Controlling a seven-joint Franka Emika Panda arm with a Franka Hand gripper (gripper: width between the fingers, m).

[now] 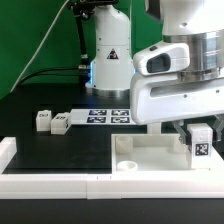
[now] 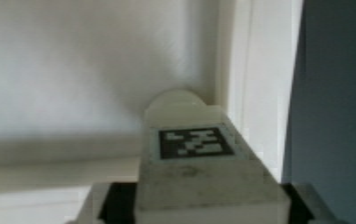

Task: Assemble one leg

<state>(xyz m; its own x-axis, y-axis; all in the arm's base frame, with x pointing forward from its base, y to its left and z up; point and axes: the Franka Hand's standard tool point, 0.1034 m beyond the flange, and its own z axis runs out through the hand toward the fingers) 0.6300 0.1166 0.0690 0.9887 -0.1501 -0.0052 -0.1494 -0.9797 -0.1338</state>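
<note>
The tool (image 1: 200,135) holds one leg (image 1: 200,142) between its two fingers, closed on it from both sides. In the wrist view the leg (image 2: 196,150) fills the middle, a dark finger (image 2: 107,203) presses against each flank, and its tagged face looks at the camera. The leg stands upright, with its long axis vertical, and its lower end is down at the white panel (image 1: 135,152). If it already touches the panel, I cannot tell.

The panel lies flat at the exterior view's right, and two round holes show near its left corners, at some distance from the held leg. A white rim (image 1: 60,183) runs along the front edge of the black tabletop (image 1: 65,150) and closes this side. The dark middle of the tabletop gives open room.

Two more legs (image 1: 51,122) lie side by side at the exterior view's left, well apart from the tool. With one more, partly hidden behind the panel, four legs are visible in total. One marker board (image 1: 100,116) lies just beside these two.
</note>
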